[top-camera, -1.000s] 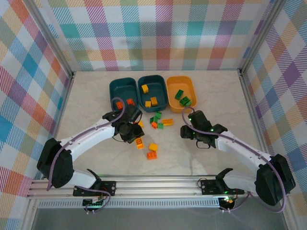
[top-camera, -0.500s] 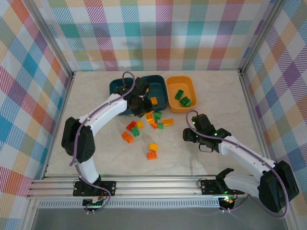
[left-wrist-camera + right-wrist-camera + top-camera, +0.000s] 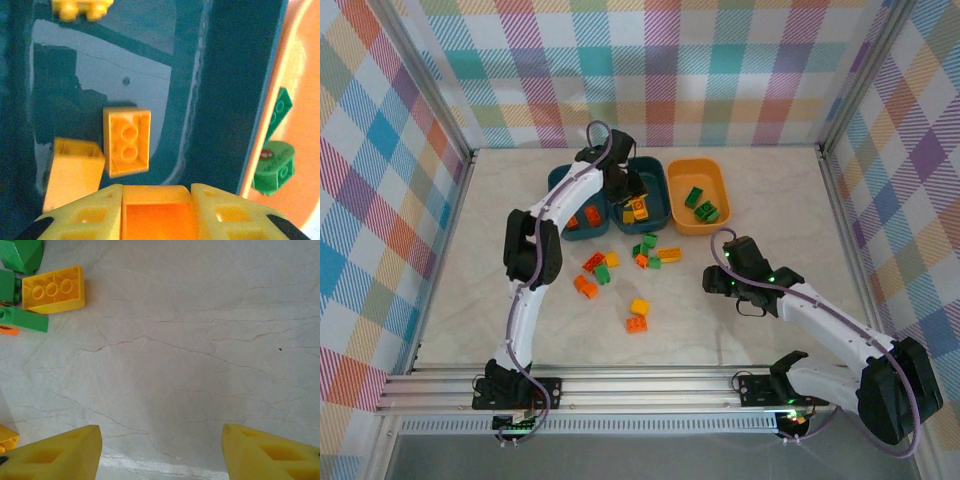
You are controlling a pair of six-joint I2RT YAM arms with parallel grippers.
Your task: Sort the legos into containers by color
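My left gripper (image 3: 630, 197) reaches over the middle dark teal tub (image 3: 659, 183) and is shut on a yellow-orange brick (image 3: 156, 210), held between its fingers above the tub floor. Below it lie a yellow brick (image 3: 127, 141) and another yellow one (image 3: 72, 172). The left teal tub (image 3: 560, 185) holds orange bricks (image 3: 572, 222). The orange-yellow tub (image 3: 720, 190) holds green pieces (image 3: 700, 204). Loose legos (image 3: 645, 250) lie in front of the tubs. My right gripper (image 3: 712, 282) hovers open over bare table, right of a yellow brick (image 3: 52, 289).
More loose bricks sit nearer me: orange (image 3: 585, 285), yellow (image 3: 639, 306) and orange (image 3: 636, 324). A green piece (image 3: 25, 319) lies beside the yellow brick. Checked walls and metal rails enclose the table on three sides.
My left arm has swung from the loose pile up and back over the middle teal tub, carrying the brick. My right gripper drew slightly back to the right and opened a little wider.
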